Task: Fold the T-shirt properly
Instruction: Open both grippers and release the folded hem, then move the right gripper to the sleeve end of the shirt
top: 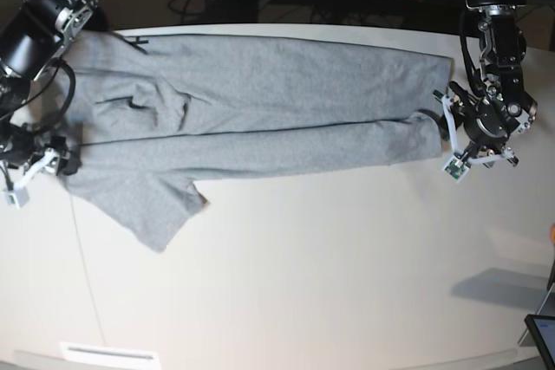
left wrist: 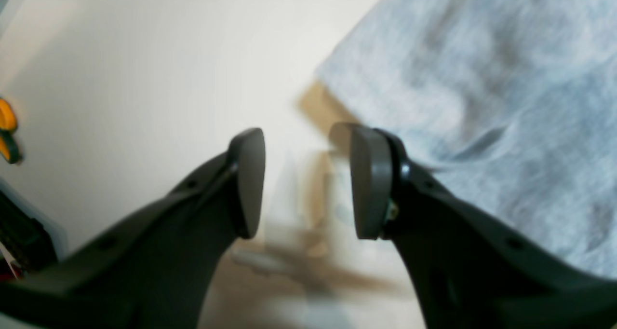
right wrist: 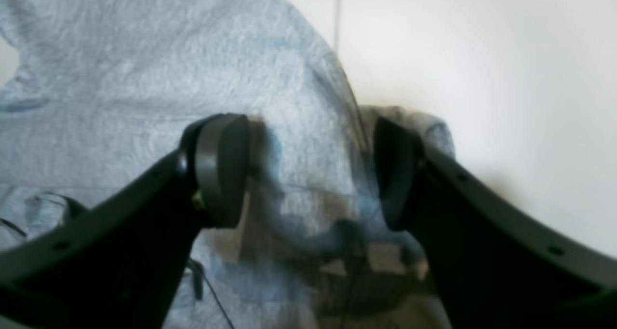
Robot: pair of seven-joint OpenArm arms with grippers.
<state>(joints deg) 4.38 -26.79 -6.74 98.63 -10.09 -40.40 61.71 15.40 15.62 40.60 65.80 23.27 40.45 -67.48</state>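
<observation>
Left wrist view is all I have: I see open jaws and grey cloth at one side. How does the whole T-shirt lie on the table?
Observer: The T-shirt lies stretched as a long band across the far part of the table.
Operator: Is some part outside this band?
Observer: Yes, one sleeve sticks out toward the near edge, at the right arm's end.
Operator: And the right gripper, does it hold the cloth?
Observer: The right gripper is open, its jaws apart over bunched cloth, not pinching it.
</observation>
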